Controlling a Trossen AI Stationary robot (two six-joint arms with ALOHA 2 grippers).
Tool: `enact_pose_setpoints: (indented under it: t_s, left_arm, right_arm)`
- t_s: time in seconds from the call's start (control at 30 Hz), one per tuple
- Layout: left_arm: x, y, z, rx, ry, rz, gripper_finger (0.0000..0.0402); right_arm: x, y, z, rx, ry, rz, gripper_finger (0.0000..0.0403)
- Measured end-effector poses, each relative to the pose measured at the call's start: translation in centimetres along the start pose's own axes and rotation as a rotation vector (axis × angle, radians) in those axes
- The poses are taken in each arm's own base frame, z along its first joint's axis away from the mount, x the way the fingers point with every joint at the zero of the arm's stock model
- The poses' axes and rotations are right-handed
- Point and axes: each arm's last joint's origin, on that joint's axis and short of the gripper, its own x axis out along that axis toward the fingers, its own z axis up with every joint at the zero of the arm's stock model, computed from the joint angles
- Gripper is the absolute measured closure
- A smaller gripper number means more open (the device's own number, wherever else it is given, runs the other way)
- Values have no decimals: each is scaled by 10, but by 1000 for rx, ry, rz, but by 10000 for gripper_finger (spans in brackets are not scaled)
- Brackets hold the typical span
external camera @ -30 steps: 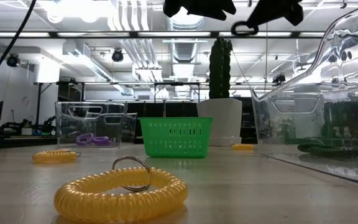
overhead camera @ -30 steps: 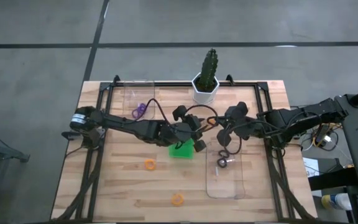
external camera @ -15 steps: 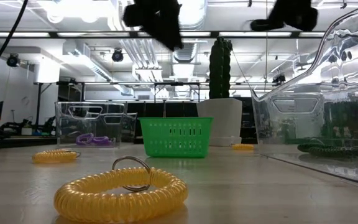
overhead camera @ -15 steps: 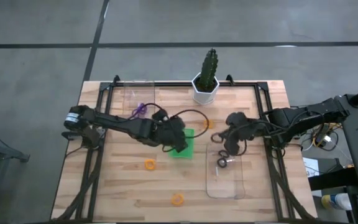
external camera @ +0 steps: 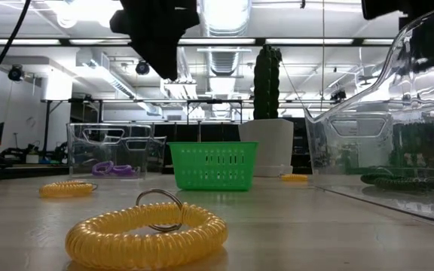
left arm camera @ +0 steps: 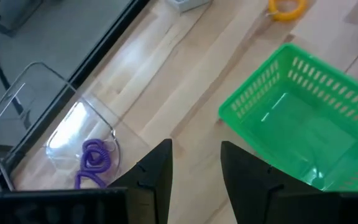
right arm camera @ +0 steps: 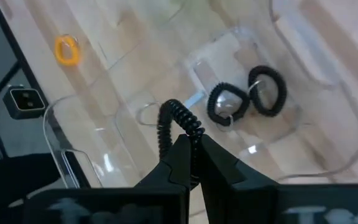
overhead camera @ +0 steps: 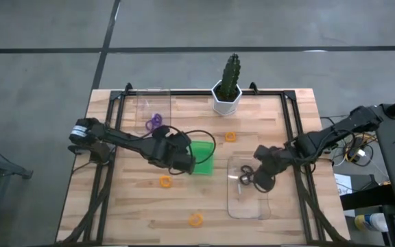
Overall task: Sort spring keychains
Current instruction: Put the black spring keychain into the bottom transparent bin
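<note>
My right gripper (right arm camera: 189, 144) is shut on a black spring keychain (right arm camera: 174, 123) above the clear tray (overhead camera: 247, 199) at the table's right. Two more black keychains (right arm camera: 229, 106) lie on that tray's floor. My left gripper (left arm camera: 195, 163) is open and holds nothing, hovering just left of the green tray (overhead camera: 201, 158). Purple keychains (overhead camera: 154, 122) lie in a second clear tray (left arm camera: 55, 130) at the far left. Three orange keychains lie flat on the wood: one (overhead camera: 230, 136) near the cactus pot, one (overhead camera: 164, 181) near the left gripper, and one (overhead camera: 196, 219) by the near edge. My right gripper pinches the black keychain's coil (right arm camera: 185, 127) between its two fingers, at one side of the loop. The fingers slant down from above. The rest of the loop sticks out past the fingertips, lifted clear above the clear tray.
A cactus in a white pot (overhead camera: 228, 92) stands at the far edge, middle. A black metal frame (overhead camera: 112, 137) runs along the table's sides. Bare wood lies between the trays and the near edge.
My right gripper, still shut on the black keychain, has moved toward the near edge and down over the right clear tray. My left gripper has moved from the green tray's right side across to its left side and has come lower.
</note>
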Motion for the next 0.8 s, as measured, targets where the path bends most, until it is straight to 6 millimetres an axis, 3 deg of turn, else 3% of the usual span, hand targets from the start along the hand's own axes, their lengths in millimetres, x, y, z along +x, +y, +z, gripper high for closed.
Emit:
enact_pose_setpoints:
  t_s: [0.17, 0.37, 0.6, 0.8]
  left_arm:
    - [-2, 11, -5, -35, -8, 20, 273]
    - [-13, 47, -25, -176, -30, 16, 273]
    - [-27, 90, -57, -363, -93, -87, 273]
    - [-28, 101, -72, -442, -194, -234, 273]
  right_arm:
    - [20, -2, -6, 41, -29, 56, 390]
    - [44, -8, -10, 49, -70, 141, 390]
    - [56, -22, -15, -28, -121, 50, 390]
    - [58, -24, -16, -64, -126, 41, 390]
